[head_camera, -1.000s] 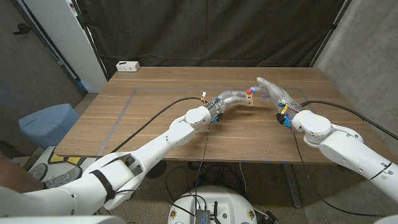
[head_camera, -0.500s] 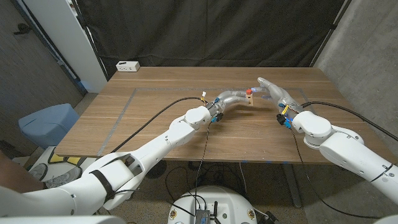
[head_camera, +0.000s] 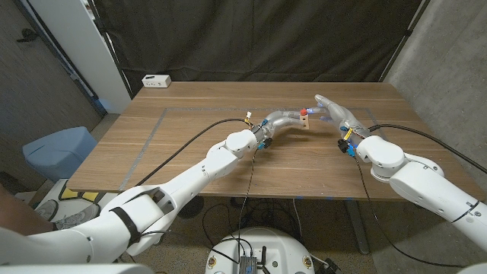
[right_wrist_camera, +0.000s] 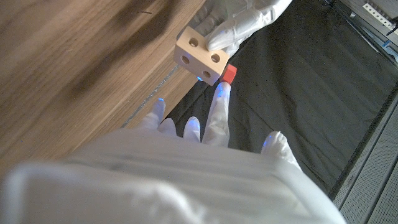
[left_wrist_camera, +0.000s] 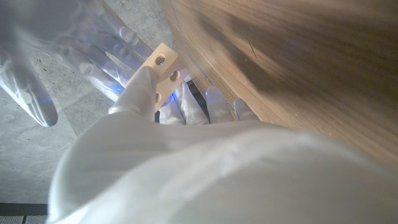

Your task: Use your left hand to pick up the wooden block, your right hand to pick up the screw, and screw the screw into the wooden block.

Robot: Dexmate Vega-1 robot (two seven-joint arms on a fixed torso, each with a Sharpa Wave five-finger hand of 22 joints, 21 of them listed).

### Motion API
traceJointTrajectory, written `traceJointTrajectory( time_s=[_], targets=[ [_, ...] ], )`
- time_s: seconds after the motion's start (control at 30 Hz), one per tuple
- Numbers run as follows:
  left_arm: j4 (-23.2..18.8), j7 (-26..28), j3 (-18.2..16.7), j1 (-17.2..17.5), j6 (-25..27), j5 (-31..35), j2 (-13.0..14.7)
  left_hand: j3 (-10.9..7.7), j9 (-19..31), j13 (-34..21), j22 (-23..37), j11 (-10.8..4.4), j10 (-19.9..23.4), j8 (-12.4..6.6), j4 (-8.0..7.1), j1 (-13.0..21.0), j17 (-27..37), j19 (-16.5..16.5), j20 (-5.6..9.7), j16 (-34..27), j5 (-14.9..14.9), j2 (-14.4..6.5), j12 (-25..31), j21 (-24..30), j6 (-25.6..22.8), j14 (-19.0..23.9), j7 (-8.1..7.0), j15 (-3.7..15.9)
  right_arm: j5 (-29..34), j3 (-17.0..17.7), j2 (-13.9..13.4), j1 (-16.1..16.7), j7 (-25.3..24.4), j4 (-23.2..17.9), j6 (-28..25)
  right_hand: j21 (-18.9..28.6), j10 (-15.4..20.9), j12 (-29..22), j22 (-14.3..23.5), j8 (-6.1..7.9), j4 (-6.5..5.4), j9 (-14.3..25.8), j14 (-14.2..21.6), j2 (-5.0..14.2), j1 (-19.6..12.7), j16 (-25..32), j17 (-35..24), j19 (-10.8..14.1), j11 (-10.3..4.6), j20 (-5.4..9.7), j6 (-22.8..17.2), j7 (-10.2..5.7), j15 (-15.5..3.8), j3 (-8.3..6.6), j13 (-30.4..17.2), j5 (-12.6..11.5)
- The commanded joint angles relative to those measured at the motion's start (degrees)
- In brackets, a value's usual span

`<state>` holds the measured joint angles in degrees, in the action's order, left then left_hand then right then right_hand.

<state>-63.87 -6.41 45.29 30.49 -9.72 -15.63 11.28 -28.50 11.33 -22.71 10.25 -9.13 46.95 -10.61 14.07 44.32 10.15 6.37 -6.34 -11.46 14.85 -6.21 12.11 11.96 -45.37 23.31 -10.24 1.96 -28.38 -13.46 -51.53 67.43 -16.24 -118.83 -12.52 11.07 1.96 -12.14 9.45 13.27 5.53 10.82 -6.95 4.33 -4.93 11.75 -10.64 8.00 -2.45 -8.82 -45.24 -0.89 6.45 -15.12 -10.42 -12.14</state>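
- The left hand (head_camera: 283, 119) holds the wooden block (head_camera: 305, 122) up off the surface (head_camera: 183, 144), fingers wrapped on one end; in the left wrist view the block (left_wrist_camera: 160, 76) shows its drilled holes
- The screw (head_camera: 305, 111), red-headed, sits at the top of the block; in the right wrist view the red head (right_wrist_camera: 228, 73) stands against the block's (right_wrist_camera: 200, 59) corner, beside one of its holes
- The right hand (head_camera: 335, 111) is just beside the block, fingers stretched toward it; one fingertip (right_wrist_camera: 221, 91) touches the red head from below in its wrist view, the other fingers spread apart
- Whether the right hand truly pinches the screw or only presses on it, I cannot tell; no thumb is seen closing on it
- Done, by the look of it: block picked up by the left hand, screw brought to the block and seemingly started in a hole
- Left, as I judge: turning the screw down, since the head stands proud of the wood
- How deep the shaft sits in the block is hidden
- Away from the block, near the far corner of the surface, lies a white power strip (head_camera: 156, 81)
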Motion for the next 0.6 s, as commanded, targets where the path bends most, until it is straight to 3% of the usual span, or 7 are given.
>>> traceJointTrajectory(
  time_s=[0.03, 0.6],
  targets=[
    [1.58, -0.71, -0.20, -0.64, -0.69, -0.35, -0.35, -5.10, 0.09, -0.27, 0.35, 0.09, 0.43, -0.58, -5.12, -2.61, 0.14, 0.46, -0.07, -0.32, 0.38, -3.58, 0.29, 0.16, -5.14, 0.19, 4.31, -0.33, 0.17, -0.46, 0.42, -0.41, -0.49, -0.30, -0.82, 0.31, 0.88, -0.32, 0.26, 0.62, 0.01, 0.05, 0.83, 0.16, -0.39, 0.44, -0.21, 0.54, -0.21, -0.01, -1.41, 0.44, 0.20, -0.40, 0.04, -0.47],
    [1.86, -1.11, -0.47, -0.73, -0.97, -0.56, -0.03, -5.10, 0.09, -0.29, 0.35, -0.01, 0.43, -0.61, -5.12, -2.60, 0.13, 0.45, -0.09, -0.29, 0.38, -3.57, 0.30, 0.16, -5.21, 0.14, 4.35, -0.36, 0.13, -0.74, 1.02, -0.54, -0.62, -0.33, -0.34, 0.23, 3.37, -0.42, 0.25, 1.31, 0.14, -0.02, 2.09, 0.21, -0.58, 0.51, -0.18, 1.23, -0.15, -0.10, -5.60, 0.79, -0.14, -0.58, 0.05, -0.43]
  ],
)
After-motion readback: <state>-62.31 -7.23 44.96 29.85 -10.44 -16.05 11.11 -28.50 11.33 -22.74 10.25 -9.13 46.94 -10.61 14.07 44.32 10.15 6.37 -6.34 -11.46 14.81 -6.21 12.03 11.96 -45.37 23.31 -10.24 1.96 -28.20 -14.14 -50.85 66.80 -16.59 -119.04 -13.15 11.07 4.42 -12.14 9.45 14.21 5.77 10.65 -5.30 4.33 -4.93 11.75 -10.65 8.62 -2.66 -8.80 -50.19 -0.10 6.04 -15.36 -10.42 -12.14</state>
